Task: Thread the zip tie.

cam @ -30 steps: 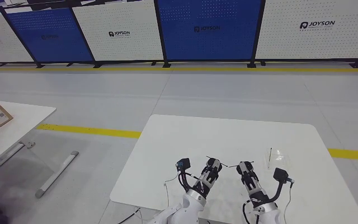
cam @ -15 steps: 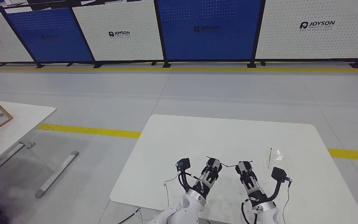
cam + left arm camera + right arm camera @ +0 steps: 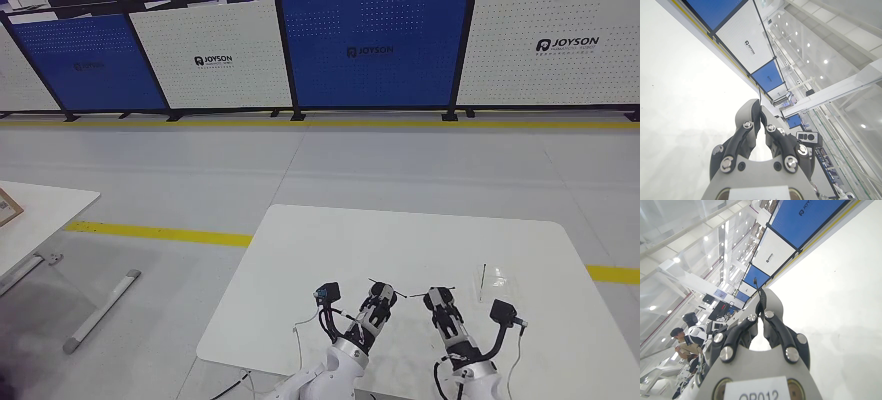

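Both arms stand close together near the front edge of the white table (image 3: 330, 250). My left gripper (image 3: 760, 107) is shut on the thin tail of a black zip tie (image 3: 759, 94), which sticks out past its fingertips. My right gripper (image 3: 761, 295) is shut on a black zip tie end with the small square head (image 3: 754, 281) poking out. In the top view the left gripper (image 3: 383, 292) and right gripper (image 3: 436, 295) stand side by side, and the black zip tie tips (image 3: 403, 295) lie almost touching in the narrow gap between them. Whether both ends belong to one tie I cannot tell.
A clear plastic bag (image 3: 495, 281) with another black zip tie (image 3: 484, 272) lies on the table just beyond the right gripper. A second white table (image 3: 40, 215) stands off to the left across the floor.
The right arm edged slightly toward the left gripper, then came back. The left arm has kept still.
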